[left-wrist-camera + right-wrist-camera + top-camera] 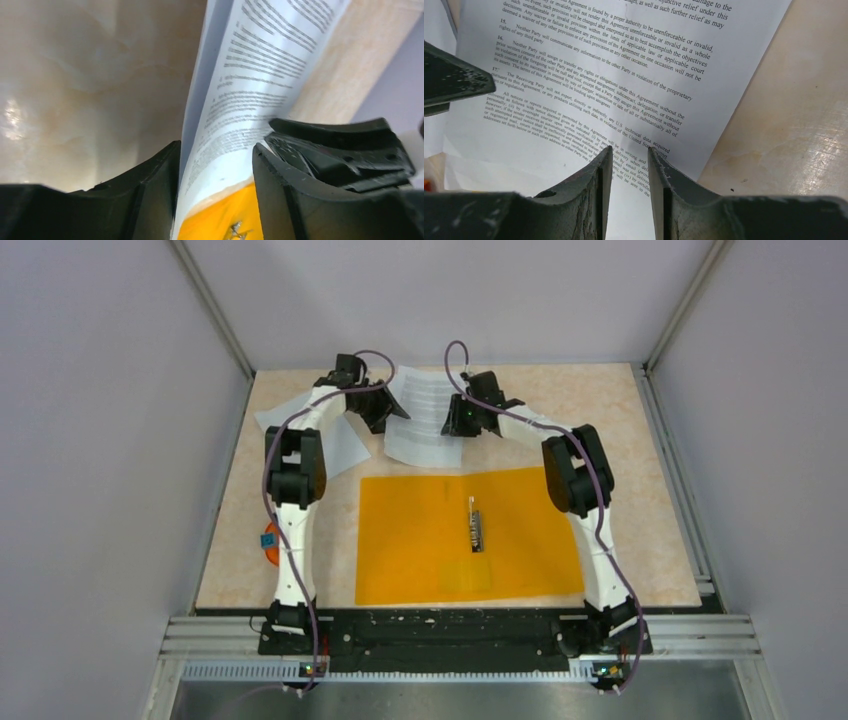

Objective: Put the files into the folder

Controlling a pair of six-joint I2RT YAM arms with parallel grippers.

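The printed sheet (420, 415) lies bowed at the table's back, just beyond the flat orange folder (420, 530). My left gripper (388, 412) is at the sheet's left edge. In the left wrist view the sheet (255, 65) stands curled between the jaws, which are wide apart, and leans on the left finger (160, 175), with the folder (220, 215) behind it. My right gripper (452, 423) is on the sheet's right side. In the right wrist view its jaws (630, 150) show a narrow gap over the text (589, 65) with nothing between them. The blank sheet (340, 445) lies under my left arm.
A metal clip (477, 528) sits in the folder's middle. A round orange thing with a blue square piece on it lies by the table's left edge next to my left arm. Grey walls close in the table on the left, back and right.
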